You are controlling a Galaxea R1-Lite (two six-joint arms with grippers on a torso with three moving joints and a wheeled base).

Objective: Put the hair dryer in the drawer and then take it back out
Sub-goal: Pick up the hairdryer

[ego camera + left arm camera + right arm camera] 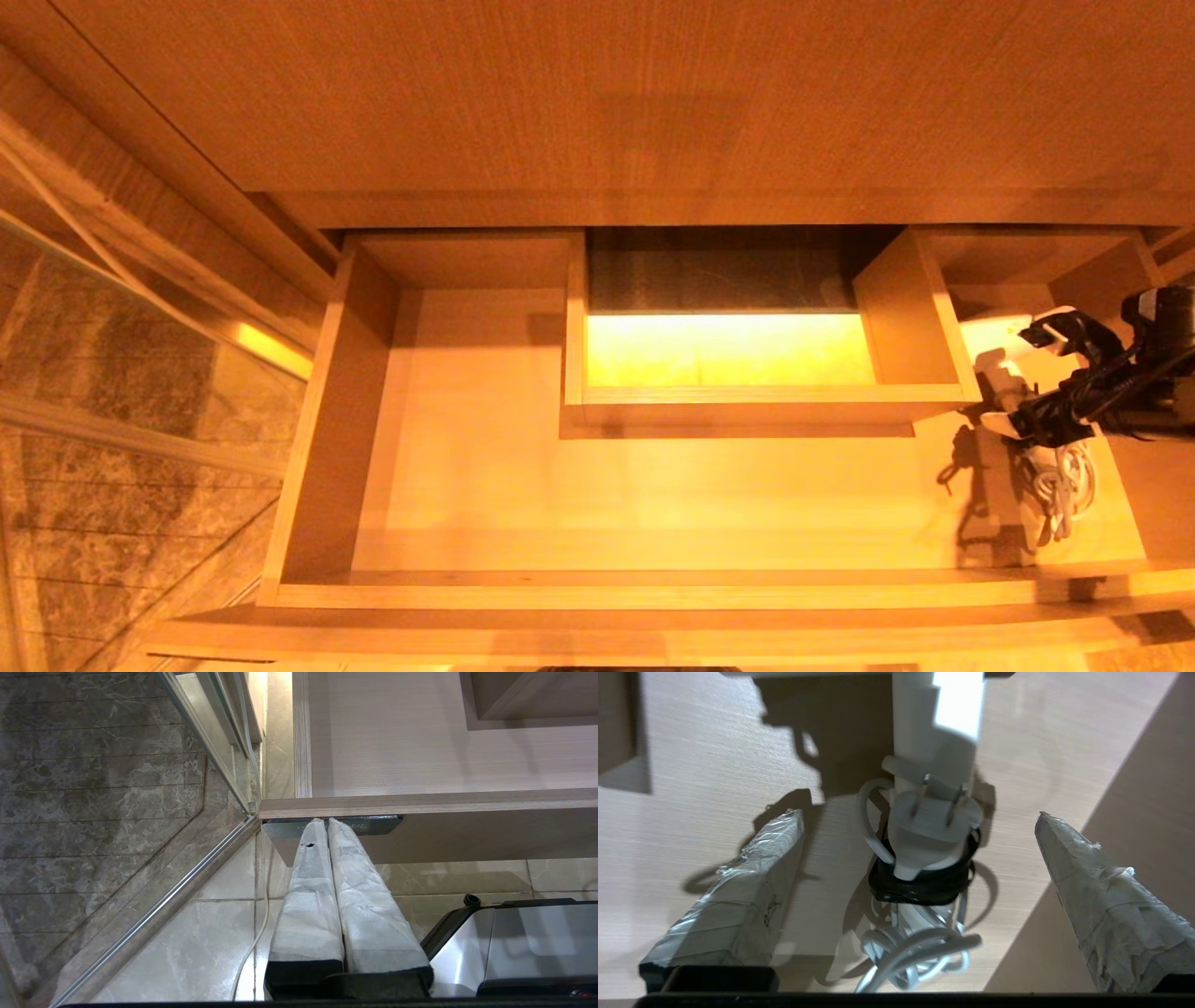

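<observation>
Right claw (920,826) spread wide, holding nothing, hovering over white hair dryer (931,812) – bundled cord, plug up – on open drawer (597,588) floor, left claw (327,830) closed, empty, below drawer front.

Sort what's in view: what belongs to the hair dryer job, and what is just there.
Job:
- hair dryer, lying in the drawer
- its plug and bundled cord
- drawer, open
- right gripper, open over the plug

Just there:
- left gripper, shut, outside the drawer front
- tiled floor
- glass partition
</observation>
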